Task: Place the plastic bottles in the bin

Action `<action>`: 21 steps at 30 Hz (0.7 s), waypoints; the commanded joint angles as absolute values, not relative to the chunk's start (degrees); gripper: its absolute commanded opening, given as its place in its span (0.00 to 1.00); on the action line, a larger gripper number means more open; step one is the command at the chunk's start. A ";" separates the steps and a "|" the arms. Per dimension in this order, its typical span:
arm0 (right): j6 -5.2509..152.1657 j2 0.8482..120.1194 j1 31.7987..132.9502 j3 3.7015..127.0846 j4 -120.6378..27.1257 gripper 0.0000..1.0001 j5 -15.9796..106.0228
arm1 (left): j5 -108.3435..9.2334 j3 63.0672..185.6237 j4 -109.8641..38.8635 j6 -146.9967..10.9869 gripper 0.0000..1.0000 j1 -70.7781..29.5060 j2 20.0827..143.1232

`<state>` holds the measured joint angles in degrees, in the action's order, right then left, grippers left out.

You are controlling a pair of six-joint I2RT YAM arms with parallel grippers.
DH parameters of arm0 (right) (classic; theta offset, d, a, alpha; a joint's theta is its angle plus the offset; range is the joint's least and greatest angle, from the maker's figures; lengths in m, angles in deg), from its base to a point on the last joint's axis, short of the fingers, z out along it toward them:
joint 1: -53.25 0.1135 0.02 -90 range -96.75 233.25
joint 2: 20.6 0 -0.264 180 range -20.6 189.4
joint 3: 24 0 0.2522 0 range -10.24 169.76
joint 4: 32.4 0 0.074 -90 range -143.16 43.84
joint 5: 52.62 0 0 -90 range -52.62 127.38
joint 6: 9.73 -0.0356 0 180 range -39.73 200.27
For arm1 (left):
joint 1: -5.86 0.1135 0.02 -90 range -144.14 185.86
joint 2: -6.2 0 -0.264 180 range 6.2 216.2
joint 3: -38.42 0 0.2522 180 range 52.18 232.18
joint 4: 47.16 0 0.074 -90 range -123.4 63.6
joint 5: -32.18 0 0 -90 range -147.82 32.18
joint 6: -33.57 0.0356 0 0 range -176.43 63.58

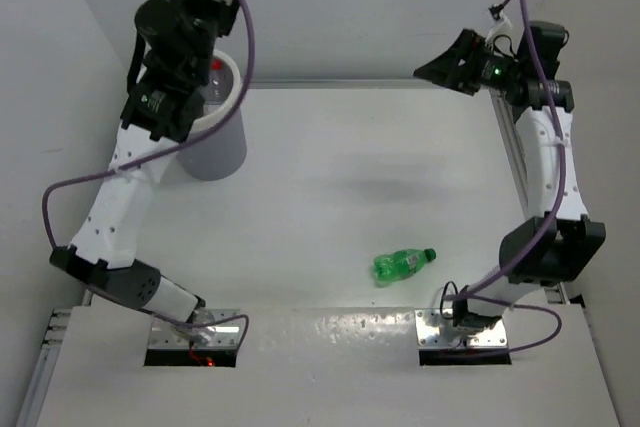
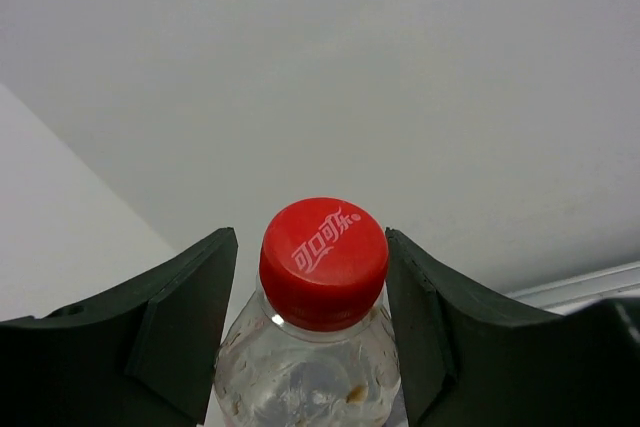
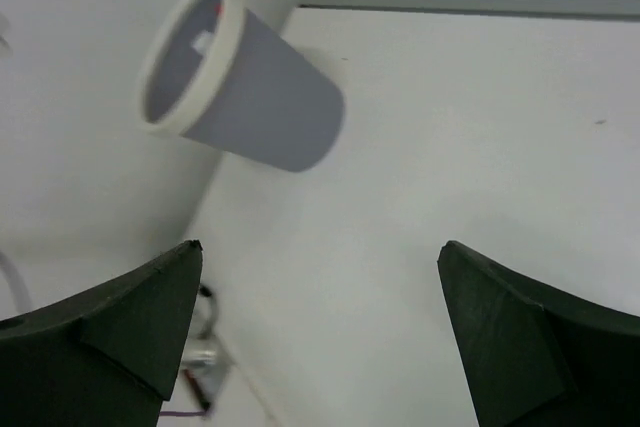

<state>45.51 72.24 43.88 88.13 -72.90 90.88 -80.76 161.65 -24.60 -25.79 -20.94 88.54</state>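
One white table [image 1: 330,177] carries the whole set-up.

At its 10 o'clock corner stands the round grey-lavender bin [image 1: 215,152] with the thick white rim, upright with its mouth up. Set that far back, it leaves the middle free for picking. A red speck shows inside the mouth, too small for you to identify.

Your right gripper [image 3: 320,247] is raised at 2 o'clock, jaws spread wide with nothing between them. Judgement: it is on its way to its next pick.

Your left gripper [image 2: 310,247] sits on an arm that reaches directly over the bin's mouth in the overhead view. Its two dark fingers are closed partway on a bottle.

That small clear plastic bottle [image 2: 305,377] is pinched at the shoulder, one finger on each side. Only wall shows behind it, so the grip alone carries it off the table. Judgement: you are at the drop step, and parting the fingers should let it fall in.

The small green plastic bottle [image 1: 403,263] lies on its side at 5 o'clock, cap toward 3 o'clock. It is well apart from the bin and nearer the right arm's base. Judgement: this is the right arm's pick, and it may roll if nudged.

The red screw cap [image 2: 323,262] tops the held bottle, level with the fingertips and facing the wrist camera.
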 commanded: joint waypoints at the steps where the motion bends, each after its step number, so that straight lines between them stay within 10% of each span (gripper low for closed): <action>1: 70.92 65.92 46.30 83.22 -81.32 0.99 81.60 | -76.91 169.22 -15.92 -41.47 0.00 -9.92 94.33; 13: 112.93 53.58 49.99 64.13 -97.48 0.99 78.08 | -50.88 169.35 -5.54 -64.60 0.00 7.80 105.60; 16: 122.52 51.57 51.75 60.17 -101.87 0.99 76.41 | -49.55 165.21 -6.94 -65.30 0.35 7.80 105.60; 18: 132.06 50.86 52.63 58.14 -107.56 0.99 75.71 | -50.95 164.07 -6.94 -65.30 0.91 7.80 105.60; 21: 142.18 49.02 56.22 53.67 -112.07 0.99 72.98 | -52.28 164.06 -6.41 -65.30 1.00 8.41 104.20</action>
